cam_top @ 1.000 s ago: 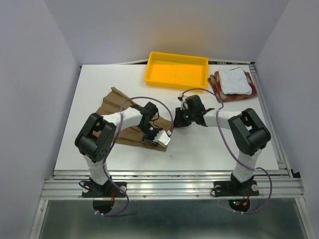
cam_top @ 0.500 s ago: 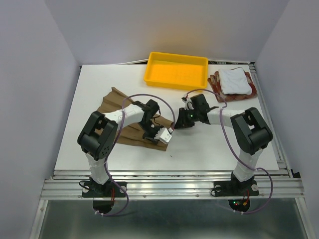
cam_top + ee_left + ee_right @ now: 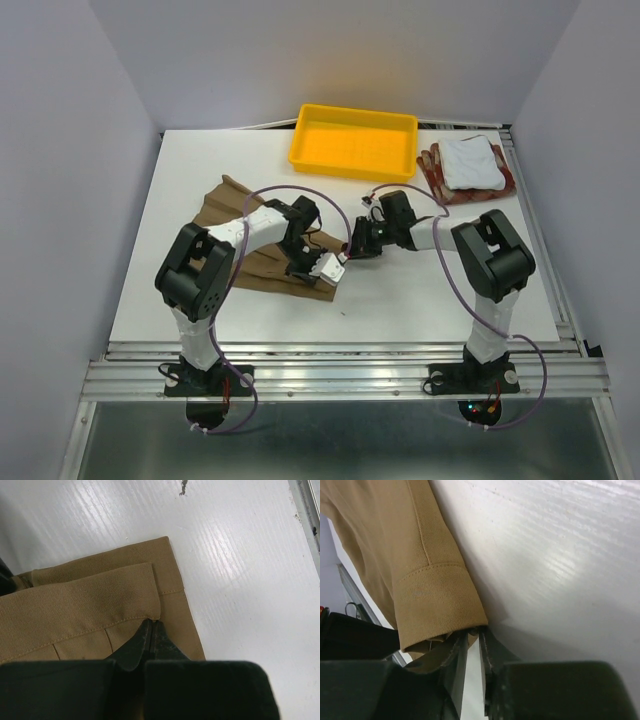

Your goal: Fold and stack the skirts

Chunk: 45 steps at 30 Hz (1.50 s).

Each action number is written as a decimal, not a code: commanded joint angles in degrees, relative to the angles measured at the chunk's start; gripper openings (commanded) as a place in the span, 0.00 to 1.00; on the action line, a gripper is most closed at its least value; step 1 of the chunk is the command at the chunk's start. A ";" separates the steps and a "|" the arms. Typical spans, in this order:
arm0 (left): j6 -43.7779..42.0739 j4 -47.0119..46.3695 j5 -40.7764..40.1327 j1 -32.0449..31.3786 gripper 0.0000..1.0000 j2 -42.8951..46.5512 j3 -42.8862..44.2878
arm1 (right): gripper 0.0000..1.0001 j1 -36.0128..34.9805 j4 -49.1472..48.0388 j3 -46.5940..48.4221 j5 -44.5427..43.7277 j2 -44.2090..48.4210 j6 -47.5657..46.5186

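The tan-brown pleated skirt (image 3: pixel 240 238) lies left of centre, with its near right part folded over. My left gripper (image 3: pixel 325 274) is shut, and its tips (image 3: pixel 152 626) pinch the corner of the upper flap of the tan-brown skirt (image 3: pixel 75 605). My right gripper (image 3: pixel 351 251) meets the same skirt from the right. Its narrow jaws (image 3: pixel 474 636) are closing on the folded hem of the skirt (image 3: pixel 427 592). The white skirt (image 3: pixel 470 162) lies folded on the red-and-beige checked skirt (image 3: pixel 431 172) at the back right.
A yellow plastic tray (image 3: pixel 352 166) stands at the back centre, just left of the two stacked skirts. Both forearms and their cables converge over the table's middle. The metal rail of the table's near edge (image 3: pixel 306 505) shows in the left wrist view.
My right gripper has stayed at the skirt's right edge. The left gripper has shifted slightly away from the near edge, still shut.
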State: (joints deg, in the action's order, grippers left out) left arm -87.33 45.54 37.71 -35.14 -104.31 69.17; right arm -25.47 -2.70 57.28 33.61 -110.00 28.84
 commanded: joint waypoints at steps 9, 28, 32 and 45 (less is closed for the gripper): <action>-1.45 11.24 2.01 -1.51 0.00 7.10 1.77 | 0.01 -0.10 4.37 0.03 -11.63 -8.83 5.96; 14.29 -2.38 5.70 -3.01 0.18 -5.29 1.76 | 0.16 1.56 14.71 0.91 -7.34 -0.23 -4.65; 14.47 -4.57 6.58 -2.92 0.32 -2.31 3.34 | 0.30 3.93 21.24 2.05 -4.87 7.49 -10.72; 38.19 -9.78 8.28 12.96 0.63 25.62 3.26 | 0.46 -2.90 27.30 16.89 3.24 11.56 -21.26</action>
State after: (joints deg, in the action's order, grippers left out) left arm -58.57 35.97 46.26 -29.80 -87.79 73.14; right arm -23.42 20.21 68.66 35.90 -98.32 15.73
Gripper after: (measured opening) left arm 0.626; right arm 0.462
